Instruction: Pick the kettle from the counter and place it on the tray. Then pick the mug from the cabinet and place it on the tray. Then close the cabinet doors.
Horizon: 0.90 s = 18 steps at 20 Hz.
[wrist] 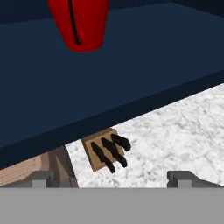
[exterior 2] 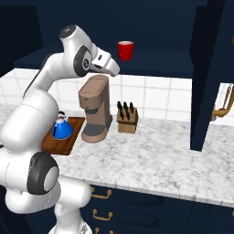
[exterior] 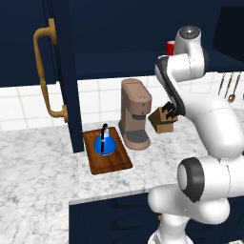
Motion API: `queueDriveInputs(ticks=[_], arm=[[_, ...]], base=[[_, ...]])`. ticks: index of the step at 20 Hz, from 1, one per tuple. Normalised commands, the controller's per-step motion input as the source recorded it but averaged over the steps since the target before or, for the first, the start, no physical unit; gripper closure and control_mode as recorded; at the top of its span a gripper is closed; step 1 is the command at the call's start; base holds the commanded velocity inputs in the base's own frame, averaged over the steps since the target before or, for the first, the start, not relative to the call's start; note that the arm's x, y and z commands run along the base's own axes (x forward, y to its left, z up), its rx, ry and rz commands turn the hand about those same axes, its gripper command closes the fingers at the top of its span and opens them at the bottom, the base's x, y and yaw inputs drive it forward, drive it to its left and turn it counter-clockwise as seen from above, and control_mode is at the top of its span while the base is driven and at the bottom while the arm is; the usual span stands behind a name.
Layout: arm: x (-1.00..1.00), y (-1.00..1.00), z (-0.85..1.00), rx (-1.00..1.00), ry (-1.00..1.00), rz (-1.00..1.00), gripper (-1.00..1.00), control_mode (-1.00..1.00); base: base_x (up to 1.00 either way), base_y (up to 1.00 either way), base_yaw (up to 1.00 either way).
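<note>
Marble tabletop (exterior: 43,162), white with grey veins and a dark navy front, runs below a tiled wall and the navy cabinet (exterior 2: 160,32). On the tabletop lies the dark brown tray (exterior: 116,162), and the blue kettle (exterior: 104,142) with its black upright handle stands on it. Just beside the tray stands a tan coffee machine (exterior: 135,113), and next to that a light wooden knife block (exterior 2: 127,119) with black handles. Both cabinet doors (exterior: 62,71) stand swung outward, brass handles showing. The red mug (exterior 2: 125,50) sits on the dark inner shelf (wrist: 109,78) of the cabinet. The white arm reaches up toward the shelf; the claw (wrist: 113,178) hovers near the mug, apart from it, with its two dark tips spread wide and nothing between them. Seen from the hand, the mug lies ahead above the shelf edge.
</note>
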Motion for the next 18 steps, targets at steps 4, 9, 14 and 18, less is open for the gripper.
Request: queueDriveInputs(ticks=[4, 9, 14, 18], arm=[[0.12, -0.01, 0.22, 0.0, 0.0, 0.0, -1.0, -1.0], [0.14, -0.01, 0.15, 0.0, -0.04, 0.0, -1.0, -1.0], [0.23, -0.02, 0.05, 0.0, -0.08, 0.0, -1.0, -1.0], [0.29, 0.0, 0.07, 0.0, -0.17, 0.0, -1.0, -1.0]], base=[[0.0, 0.0, 0.0], [0.0, 0.0, 0.0], [0.0, 0.0, 0.0], [0.0, 0.0, 0.0]])
